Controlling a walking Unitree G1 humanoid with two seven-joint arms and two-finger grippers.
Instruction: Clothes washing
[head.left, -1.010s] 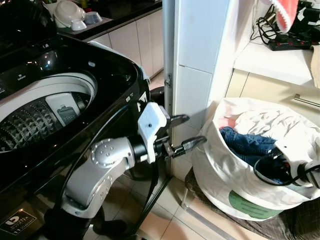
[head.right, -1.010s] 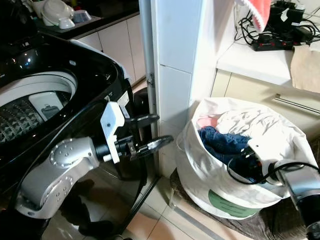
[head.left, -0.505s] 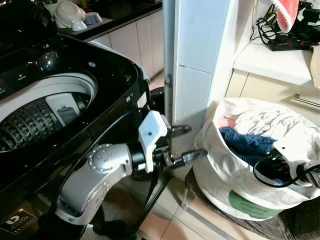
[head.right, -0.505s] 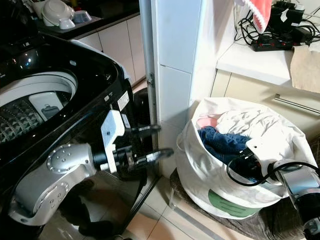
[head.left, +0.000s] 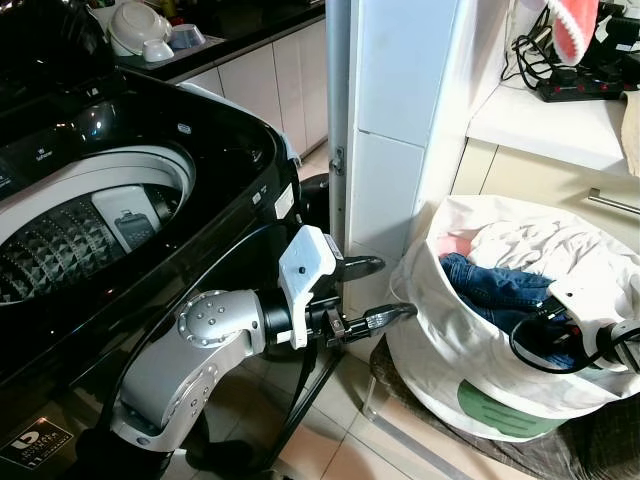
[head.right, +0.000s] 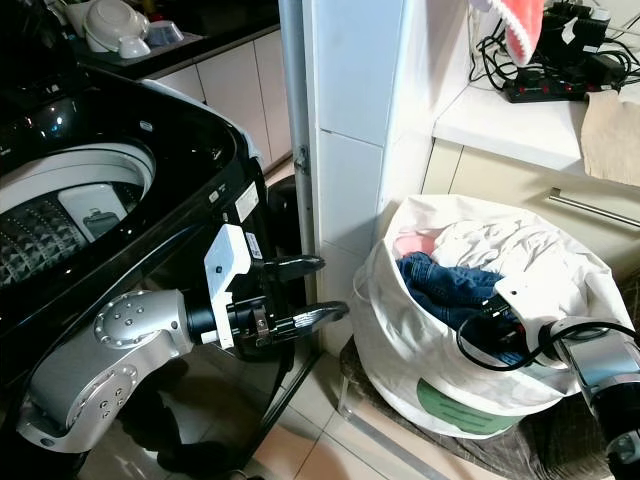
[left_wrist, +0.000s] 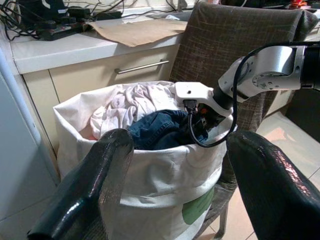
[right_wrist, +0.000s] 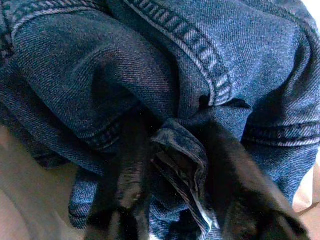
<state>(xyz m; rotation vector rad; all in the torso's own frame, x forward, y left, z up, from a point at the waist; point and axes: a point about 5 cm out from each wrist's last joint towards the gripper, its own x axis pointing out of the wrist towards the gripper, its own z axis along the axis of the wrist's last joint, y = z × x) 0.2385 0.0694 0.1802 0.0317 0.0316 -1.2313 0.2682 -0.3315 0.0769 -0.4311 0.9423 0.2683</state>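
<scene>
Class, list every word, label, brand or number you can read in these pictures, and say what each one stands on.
No text can be read.
Square sticker on the black top-loading washing machine: print too small.
White label on its corner: blurred.
Green round patch on the white fabric laundry basket: shows no lettering.

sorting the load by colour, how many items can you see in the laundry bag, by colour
blue: 1, the jeans, with the right end effector closed on a fold of the denim
white: 1 bundle, the white clothes, too crumpled to tell if it is more than one piece
pink: 1, a pink garment partly hidden at the back of the laundry bag
total: 3 visible
</scene>
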